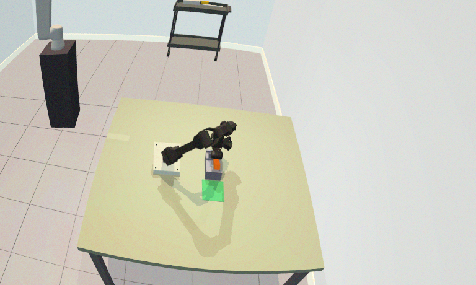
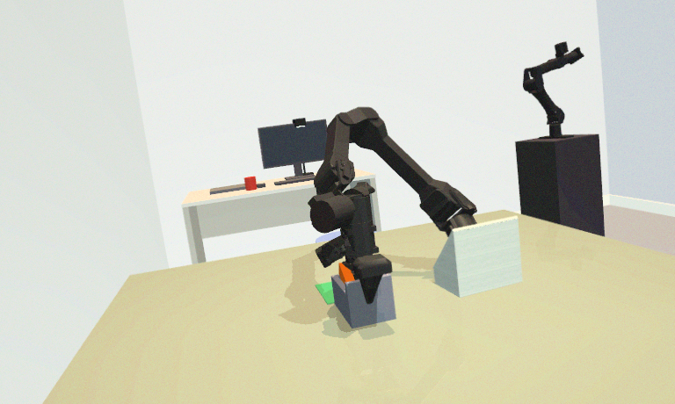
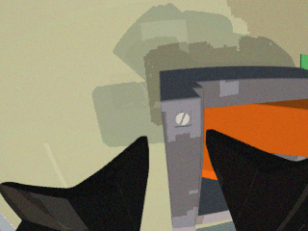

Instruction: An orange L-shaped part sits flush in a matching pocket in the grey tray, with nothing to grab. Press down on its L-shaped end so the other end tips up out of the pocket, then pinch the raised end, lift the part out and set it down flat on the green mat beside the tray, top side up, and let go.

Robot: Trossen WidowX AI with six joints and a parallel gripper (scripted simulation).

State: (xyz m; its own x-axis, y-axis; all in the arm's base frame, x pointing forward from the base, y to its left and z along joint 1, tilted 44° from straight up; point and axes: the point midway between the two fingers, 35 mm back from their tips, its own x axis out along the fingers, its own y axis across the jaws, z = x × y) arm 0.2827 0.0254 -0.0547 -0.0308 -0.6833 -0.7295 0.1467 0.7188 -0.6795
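The orange part (image 1: 217, 163) (image 2: 345, 273) (image 3: 260, 130) sits tilted in the grey tray (image 1: 213, 176) (image 2: 358, 313) (image 3: 185, 156), one end raised toward the green mat (image 1: 212, 194) (image 2: 325, 292) (image 3: 304, 62). The gripper (image 1: 216, 153) (image 2: 366, 286) (image 3: 177, 139) points down, part-spread and empty — its fingers straddle the tray's end wall. The arm (image 1: 189, 145) (image 2: 405, 161) arches over from nearer the table's (image 1: 140, 215) (image 2: 199, 330) (image 3: 38, 96) left edge, top view.

Before you, an orange L-shaped part (image 1: 217, 163) (image 2: 345, 272) (image 3: 260, 132) tilts in its pocket, its end nearer the green mat (image 1: 212, 194) (image 2: 325, 292) (image 3: 304, 62) standing above the rim of the grey tray (image 1: 213, 175) (image 2: 383, 305) (image 3: 183, 164), its opposite end down inside. You see the boxy, straight-walled tray upright on the table, a slotted screw head on its end wall. The thin, roughly square mat lies flat just beside it.
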